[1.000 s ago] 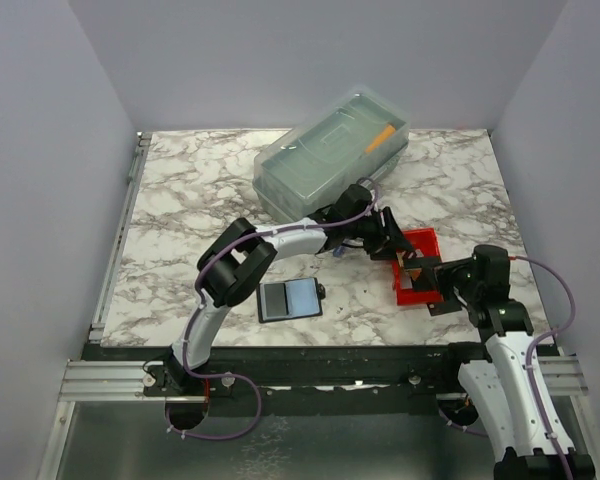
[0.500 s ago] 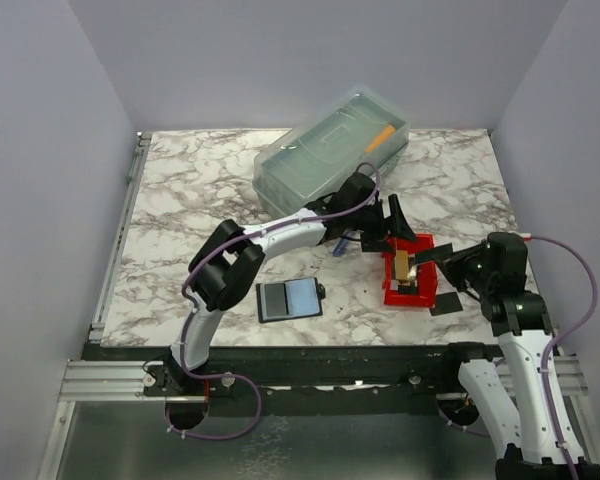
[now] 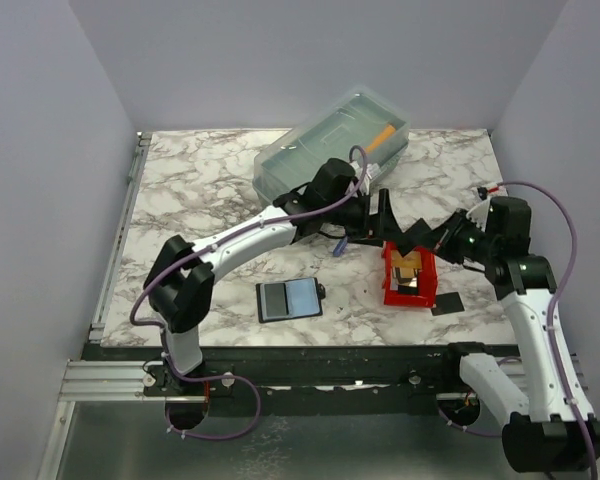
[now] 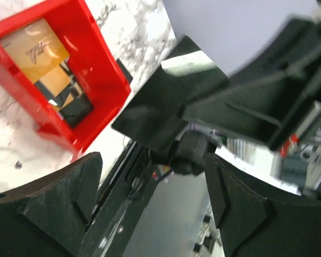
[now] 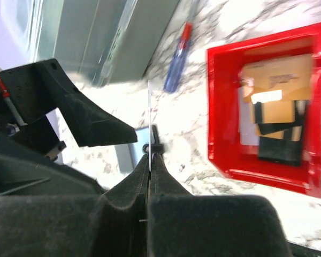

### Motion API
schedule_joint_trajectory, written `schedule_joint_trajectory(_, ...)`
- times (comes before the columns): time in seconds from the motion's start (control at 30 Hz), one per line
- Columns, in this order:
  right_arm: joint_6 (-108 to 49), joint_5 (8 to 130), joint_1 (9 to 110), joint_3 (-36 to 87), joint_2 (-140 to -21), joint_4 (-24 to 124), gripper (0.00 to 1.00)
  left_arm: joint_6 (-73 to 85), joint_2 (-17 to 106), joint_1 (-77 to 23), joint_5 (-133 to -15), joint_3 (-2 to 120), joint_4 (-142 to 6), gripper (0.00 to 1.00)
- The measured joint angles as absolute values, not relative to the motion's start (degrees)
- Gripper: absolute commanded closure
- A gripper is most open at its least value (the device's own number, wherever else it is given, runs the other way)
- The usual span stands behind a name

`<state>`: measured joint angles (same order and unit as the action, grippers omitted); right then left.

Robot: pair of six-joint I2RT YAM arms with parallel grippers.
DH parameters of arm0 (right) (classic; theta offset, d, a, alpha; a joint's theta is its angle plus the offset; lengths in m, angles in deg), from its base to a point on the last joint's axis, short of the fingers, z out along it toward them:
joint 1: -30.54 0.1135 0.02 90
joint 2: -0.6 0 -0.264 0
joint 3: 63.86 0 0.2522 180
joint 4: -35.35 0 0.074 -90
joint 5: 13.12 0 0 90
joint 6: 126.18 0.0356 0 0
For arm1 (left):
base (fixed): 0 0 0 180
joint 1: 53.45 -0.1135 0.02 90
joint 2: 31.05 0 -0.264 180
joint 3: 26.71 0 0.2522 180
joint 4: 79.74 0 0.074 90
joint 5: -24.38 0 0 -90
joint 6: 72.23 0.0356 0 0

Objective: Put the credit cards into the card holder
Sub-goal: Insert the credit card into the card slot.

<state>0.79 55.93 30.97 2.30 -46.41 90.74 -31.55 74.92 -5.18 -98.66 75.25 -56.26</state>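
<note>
Above the red bin [image 3: 389, 296], the left gripper [image 3: 390, 225] has opened its jaws wider to take a dark card [image 4: 166, 101] clamped by the right gripper [image 5: 150, 160], bound for the card holder [image 3: 288, 299] near the front edge of the counter [image 3: 200, 200].

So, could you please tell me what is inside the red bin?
The red bin holds a tan card overlapping dark cards and a pale one. How many lie stacked cannot be told: they cover one another.
</note>
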Motion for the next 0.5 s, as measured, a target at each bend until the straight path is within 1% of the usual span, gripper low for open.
schedule_joint_trajectory(0.13, -3.28, 44.11, 31.08, 1.76, -52.13, 87.96, 1.0, -25.73, 66.42, -8.39, -102.4, 66.53, -53.86, 0.22)
schedule_joint_trajectory(0.23, -5.2, 38.53, 32.15, 1.23, -54.93, 87.06, 1.0, -20.58, 59.25, -12.41, -102.35, 59.17, -49.01, 0.23)
schedule_joint_trajectory(0.27, -5.44, 37.7, 32.96, 1.23, -55.67, 86.6, 1.0, -18.91, 56.26, -14.56, -102.07, 56.06, -46.97, 0.26)
schedule_joint_trajectory(0.33, -5.48, 36.98, 36.85, 1.21, -57.64, 84.94, 1.0, -16.95, 51.58, -18.27, -101.24, 50.86, -43.59, 0.29)
schedule_joint_trajectory(0.4, -4.74, 37.2, 43.14, 1.21, -60.35, 82.85, 1.0, -15.81, 47.62, -22.58, -100.21, 45.64, -40.02, 0.29)
schedule_joint_trajectory(0.5, -2.95, 38.6, 52.94, 1.3, -65.81, 79.96, 1.0, -15.55, 45.09, -27.93, -98.64, 40.41, -36.79, 0.29)
